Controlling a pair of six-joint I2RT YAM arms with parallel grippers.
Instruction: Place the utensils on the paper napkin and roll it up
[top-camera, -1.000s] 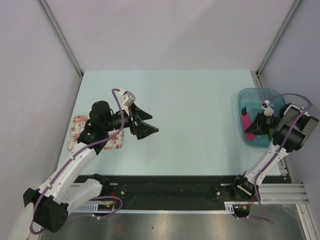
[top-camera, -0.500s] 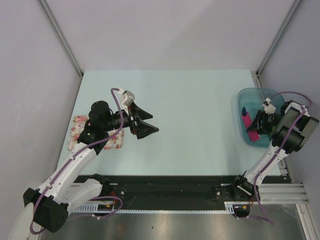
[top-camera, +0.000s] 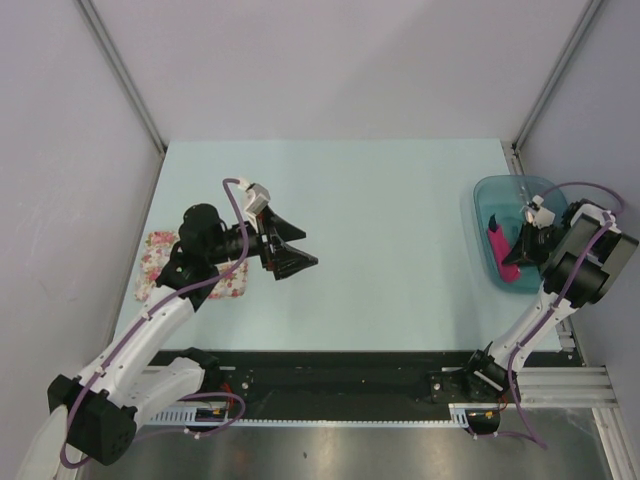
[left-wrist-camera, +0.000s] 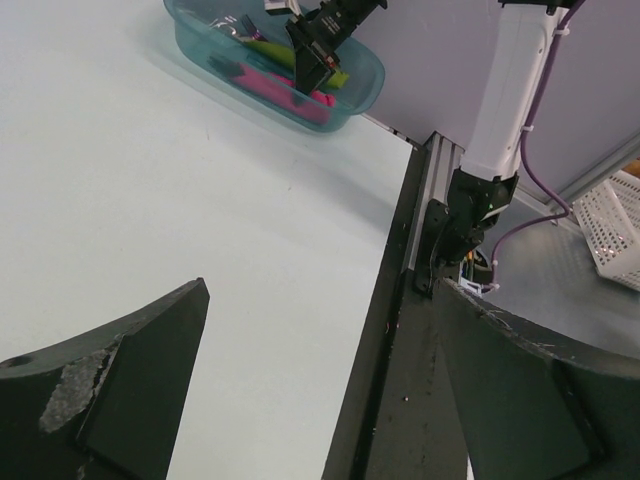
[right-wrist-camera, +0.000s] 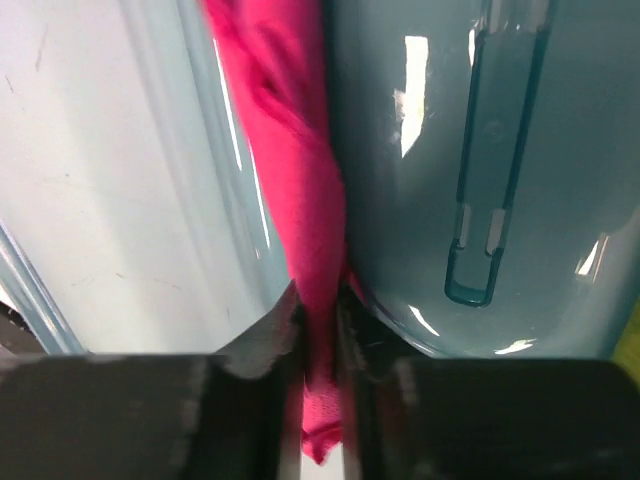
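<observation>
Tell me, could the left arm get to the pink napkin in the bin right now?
Probably not. The napkin sits in the bin, far across from the left gripper, and the right gripper is pinched on it.

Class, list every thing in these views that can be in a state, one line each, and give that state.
left gripper: open, empty, held in the air
right gripper: shut on the paper napkin
paper napkin: bunched into a twist, pinched at one end between the right fingers
tub: upright, with the napkin inside it
floral cloth: lying flat, partly hidden under the left arm
</observation>
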